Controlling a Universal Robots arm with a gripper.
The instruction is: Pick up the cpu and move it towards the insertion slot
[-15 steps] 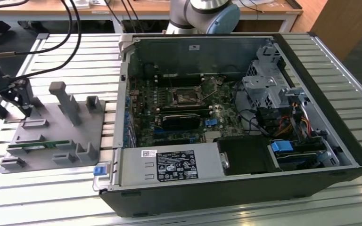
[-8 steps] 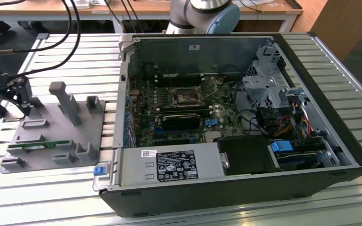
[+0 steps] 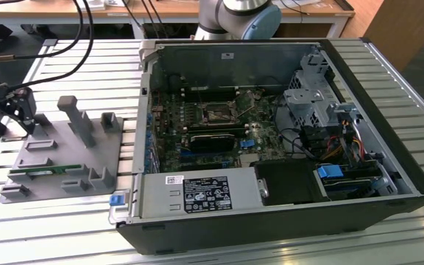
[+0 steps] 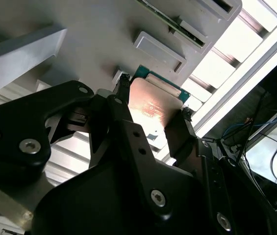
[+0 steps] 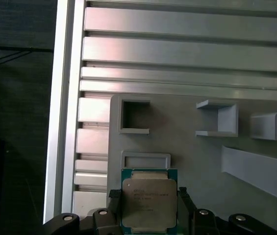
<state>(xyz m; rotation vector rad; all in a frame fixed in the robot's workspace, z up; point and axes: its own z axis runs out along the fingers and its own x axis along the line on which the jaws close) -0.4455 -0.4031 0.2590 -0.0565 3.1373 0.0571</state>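
The cpu [image 5: 149, 203], a flat silver square with a thin green rim, sits between the two black fingers of my gripper [image 5: 148, 195], which press on its opposite edges. In the second wrist view the same cpu [image 4: 154, 105] is clamped between the fingers [image 4: 122, 83], just over the grey holder block [image 4: 104, 39]. In the exterior view my gripper [image 3: 13, 128] hangs over the far corner of the grey block [image 3: 64, 157], at the exterior view's left. The insertion slot [image 3: 218, 113], a silvery square frame with a dark centre, lies on the green board inside the open computer case [image 3: 388, 138].
A long green memory stick [image 3: 42, 171] lies in the grey block, which also has several raised posts [image 3: 78, 124] and pockets [image 5: 134, 116]. The case wall [image 3: 144, 110] stands between block and board. Black cables [image 3: 57, 49] hang overhead. The slatted metal table [image 5: 187, 54] surrounds the block.
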